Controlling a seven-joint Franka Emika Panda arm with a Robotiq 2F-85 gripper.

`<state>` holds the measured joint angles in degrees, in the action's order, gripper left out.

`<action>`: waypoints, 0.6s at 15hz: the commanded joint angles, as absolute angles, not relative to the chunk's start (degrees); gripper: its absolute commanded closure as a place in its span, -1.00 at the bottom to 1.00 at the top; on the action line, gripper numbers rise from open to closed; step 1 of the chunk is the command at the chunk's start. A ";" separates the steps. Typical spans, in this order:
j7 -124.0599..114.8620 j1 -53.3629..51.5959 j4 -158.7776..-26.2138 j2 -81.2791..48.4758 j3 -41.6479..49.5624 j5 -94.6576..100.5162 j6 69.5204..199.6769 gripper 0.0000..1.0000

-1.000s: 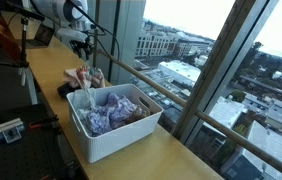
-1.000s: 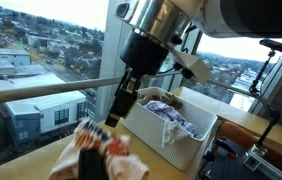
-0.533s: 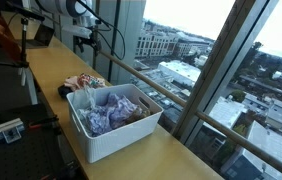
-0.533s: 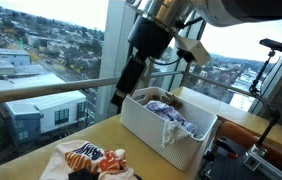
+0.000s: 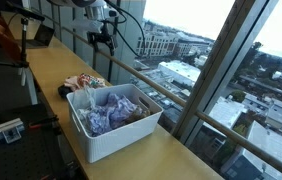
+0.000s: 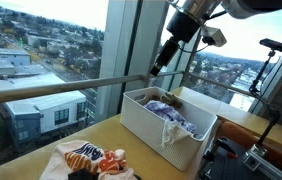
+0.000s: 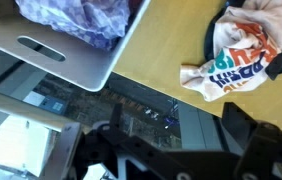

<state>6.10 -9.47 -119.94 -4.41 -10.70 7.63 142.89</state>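
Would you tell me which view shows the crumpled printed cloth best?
The wrist view: the printed cloth shows close from above, print clear. In both exterior views it shows worse: cloth cut by the frame, cloth small behind the white bin.

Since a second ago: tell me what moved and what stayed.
The gripper opened and let go of the patterned cloth, which dropped onto the counter beside the white bin, then rose clear, empty. The bin and the clothes in it stayed put.

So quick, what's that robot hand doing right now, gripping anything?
Hand: open and empty, high above the counter; the printed cloth lies loose below.
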 commanded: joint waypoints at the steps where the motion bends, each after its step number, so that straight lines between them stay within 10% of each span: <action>1: 8.45 -7.59 -126.56 0.01 -8.81 6.04 146.07 -1.00; 9: 12.95 -2.32 -132.29 -0.93 -3.25 7.55 151.48 -1.00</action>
<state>10.12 -3.78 -130.65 -1.16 -5.09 7.54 149.15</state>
